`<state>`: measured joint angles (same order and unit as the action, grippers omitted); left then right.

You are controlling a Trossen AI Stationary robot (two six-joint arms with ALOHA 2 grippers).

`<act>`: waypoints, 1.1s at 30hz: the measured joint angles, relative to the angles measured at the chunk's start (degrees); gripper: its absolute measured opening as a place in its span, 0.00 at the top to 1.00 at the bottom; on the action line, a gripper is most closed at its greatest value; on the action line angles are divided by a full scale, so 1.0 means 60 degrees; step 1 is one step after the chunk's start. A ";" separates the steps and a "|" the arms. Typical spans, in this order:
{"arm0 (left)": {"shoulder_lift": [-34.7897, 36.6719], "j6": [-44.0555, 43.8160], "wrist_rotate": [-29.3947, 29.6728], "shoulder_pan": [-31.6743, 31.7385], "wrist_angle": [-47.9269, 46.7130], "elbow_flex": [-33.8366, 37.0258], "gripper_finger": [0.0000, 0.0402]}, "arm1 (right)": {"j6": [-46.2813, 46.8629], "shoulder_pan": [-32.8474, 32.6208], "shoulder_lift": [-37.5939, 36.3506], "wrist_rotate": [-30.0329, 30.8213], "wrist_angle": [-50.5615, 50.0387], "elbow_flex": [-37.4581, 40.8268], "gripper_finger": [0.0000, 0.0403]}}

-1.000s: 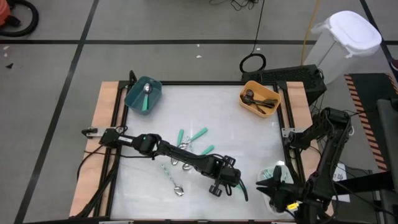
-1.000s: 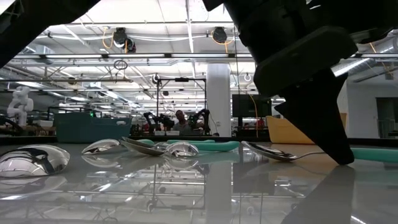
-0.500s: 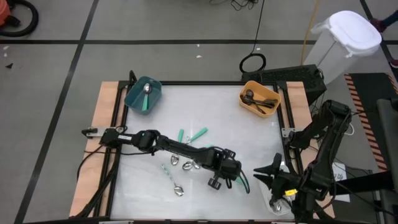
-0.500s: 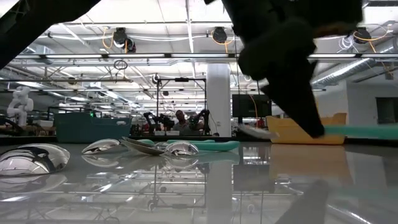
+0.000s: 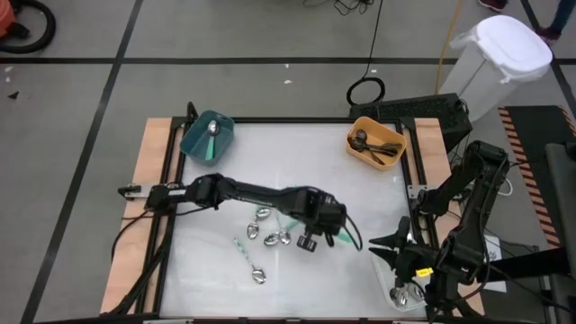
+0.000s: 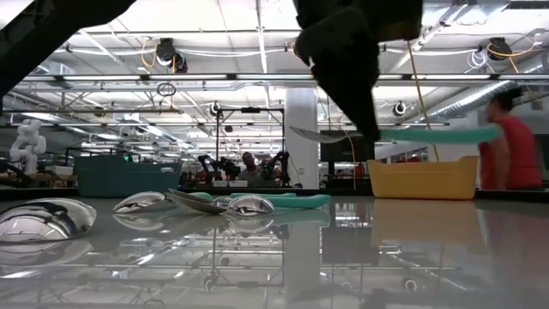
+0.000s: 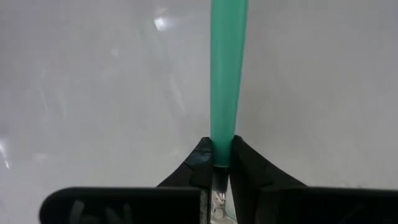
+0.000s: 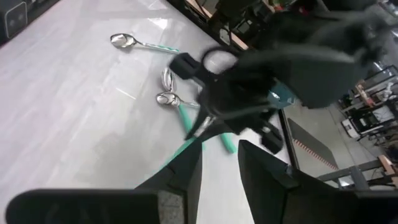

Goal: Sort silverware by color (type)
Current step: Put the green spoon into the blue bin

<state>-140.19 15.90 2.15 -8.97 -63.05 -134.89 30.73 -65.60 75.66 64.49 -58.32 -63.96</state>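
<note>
Table (image 5: 360,189): three bins, left fingers (image 7: 221,163) pinching one teal-handled spoon (image 7: 227,68)

The tabletop (image 6: 283,257) was glossy white and mirrored what lay on it, edged in bare wood. The spoons (image 6: 141,202) had polished metal bowls; the held spoon (image 7: 227,68) had a smooth, matt green plastic handle between matt black fingers (image 7: 252,165). The orange bin (image 5: 376,142) looked like smooth plastic.

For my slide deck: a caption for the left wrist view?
Left end effector shut on a teal-handled spoon above the white table.
</note>
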 joint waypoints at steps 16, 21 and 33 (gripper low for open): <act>0.1601 -0.1329 0.1602 0.1217 -0.2600 -0.0009 0.94 | 0.0890 -0.0033 0.0000 -0.1278 0.0019 0.0000 0.76; 0.2359 -0.1740 0.2337 0.1328 -0.3016 -0.0007 0.94 | 0.1280 -0.0129 0.0004 -0.1674 0.0050 0.0000 0.76; 0.2647 -0.3662 0.4157 0.0922 -0.2101 0.1951 0.94 | 0.2084 -0.0719 0.0047 -0.1800 0.0291 0.0000 0.76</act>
<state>-124.31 -6.07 27.10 -3.44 -75.65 -123.19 43.23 -69.92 75.94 53.69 -56.58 -63.96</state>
